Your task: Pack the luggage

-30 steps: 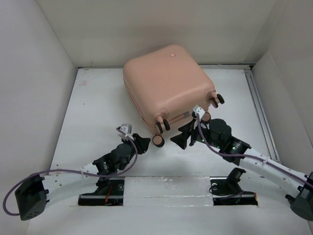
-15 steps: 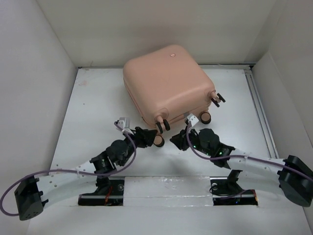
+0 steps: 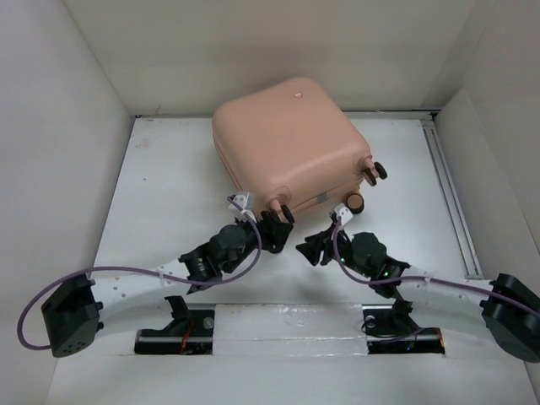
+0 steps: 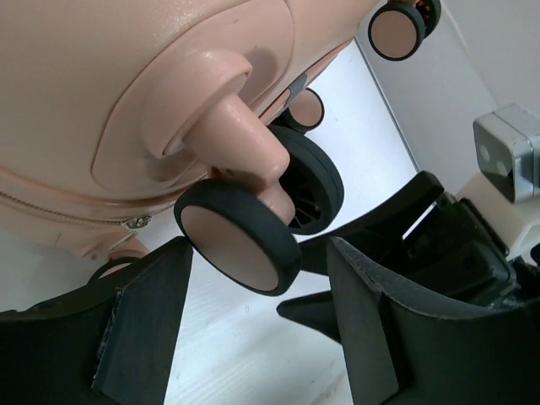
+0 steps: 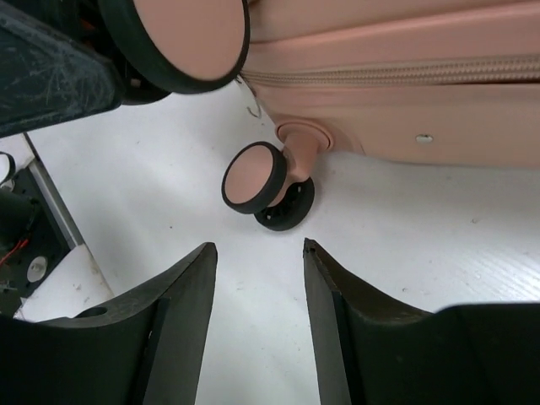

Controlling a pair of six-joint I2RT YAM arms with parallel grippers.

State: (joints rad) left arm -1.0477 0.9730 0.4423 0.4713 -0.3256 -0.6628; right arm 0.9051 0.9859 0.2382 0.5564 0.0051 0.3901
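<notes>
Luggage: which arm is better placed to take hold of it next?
Left, likely: the left fingers flank a caster wheel of the luggage; the right fingers stand open, short of another wheel.

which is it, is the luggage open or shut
Shut: the luggage lies flat, its halves together, zipper line closed along the side.

Peach-pink luggage lies closed, broad face up, caster wheels at near end

Plain white walls box in a white tabletop at the back and both sides. A pale rail runs along its right edge.
</notes>
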